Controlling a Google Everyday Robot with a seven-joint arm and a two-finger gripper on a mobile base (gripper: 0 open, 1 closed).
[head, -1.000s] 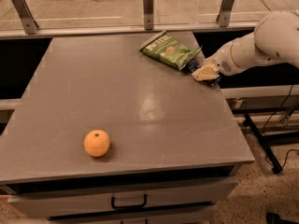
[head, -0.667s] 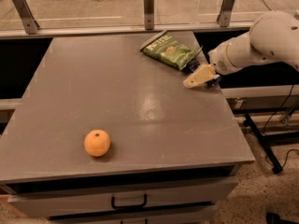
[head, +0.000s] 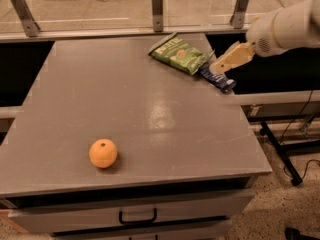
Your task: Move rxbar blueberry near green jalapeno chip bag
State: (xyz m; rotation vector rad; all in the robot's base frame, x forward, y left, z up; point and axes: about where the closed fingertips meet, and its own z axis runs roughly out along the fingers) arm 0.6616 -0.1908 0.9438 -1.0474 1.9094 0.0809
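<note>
Camera view: orange [head: 103, 153] well apart. End effector [head: 221, 64] above rxbar blueberry [head: 218, 79] by green jalapeno chip bag [head: 180, 54]; grip empty, whether open can't tell.

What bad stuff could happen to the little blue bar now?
1. The rxbar blueberry lies right at the table's right edge, beside the green jalapeno chip bag. A small bump might knock it onto the floor.
2. The gripper hangs well above the bar and the bag's corner. If it comes down low and moves sideways, it could drag or shove either one.
</note>
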